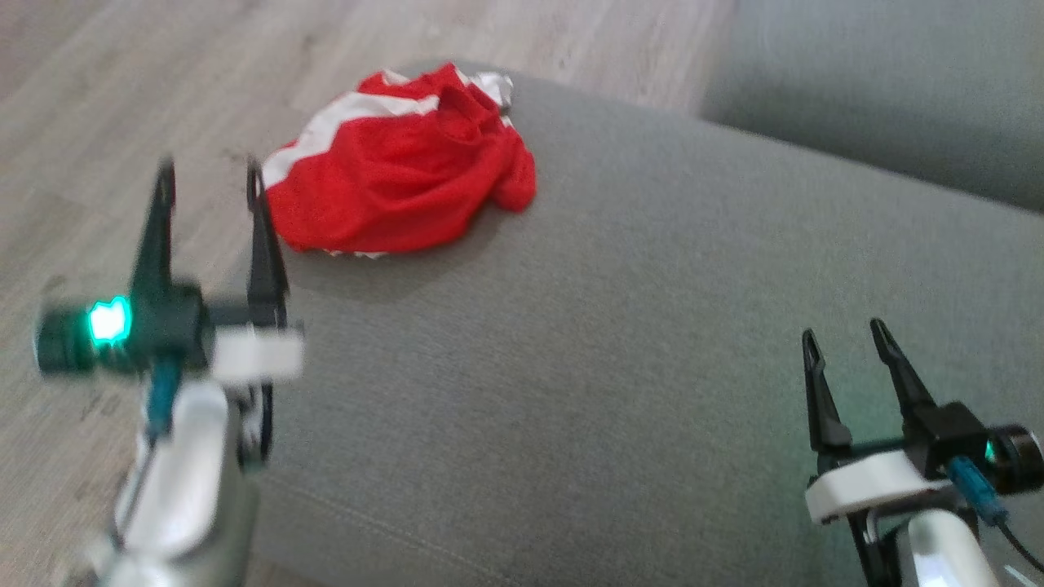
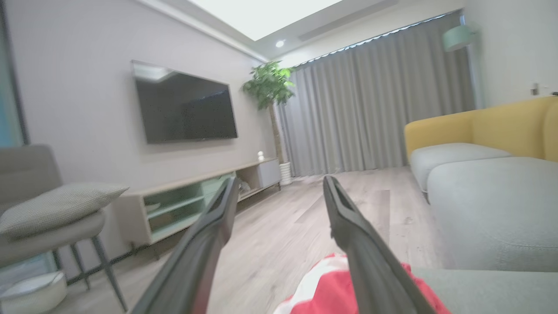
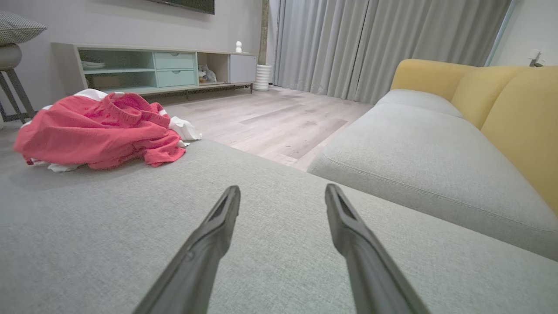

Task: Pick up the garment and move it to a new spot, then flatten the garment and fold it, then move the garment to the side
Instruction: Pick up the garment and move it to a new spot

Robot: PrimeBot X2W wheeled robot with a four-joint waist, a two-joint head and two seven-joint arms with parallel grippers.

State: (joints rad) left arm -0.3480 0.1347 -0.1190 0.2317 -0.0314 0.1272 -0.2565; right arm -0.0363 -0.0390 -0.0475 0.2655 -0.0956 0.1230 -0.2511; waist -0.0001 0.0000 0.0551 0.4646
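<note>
Left gripper is nearest the work: fingers spread, nothing between them, blurred in the head view. Right gripper is low on the other side, also spread and empty, over bare grey cushion.

Key relation: the garment lies just ahead and to the right of the left fingertips. In the left wrist view it sits under the right-hand finger at the bottom edge. It is well apart from the right gripper, ahead and off to its left. Judgement: the left arm takes the pick.

The garment is a crumpled red heap, mesh-like knit, with white stripe and trim. It is wider than deep, long axis running roughly across the cushion's far left corner. It is soft and floppy and will probably sag when lifted. The cushion is tightly woven, with rounded edges. Beyond are pale wood floor and another grey seat.
</note>
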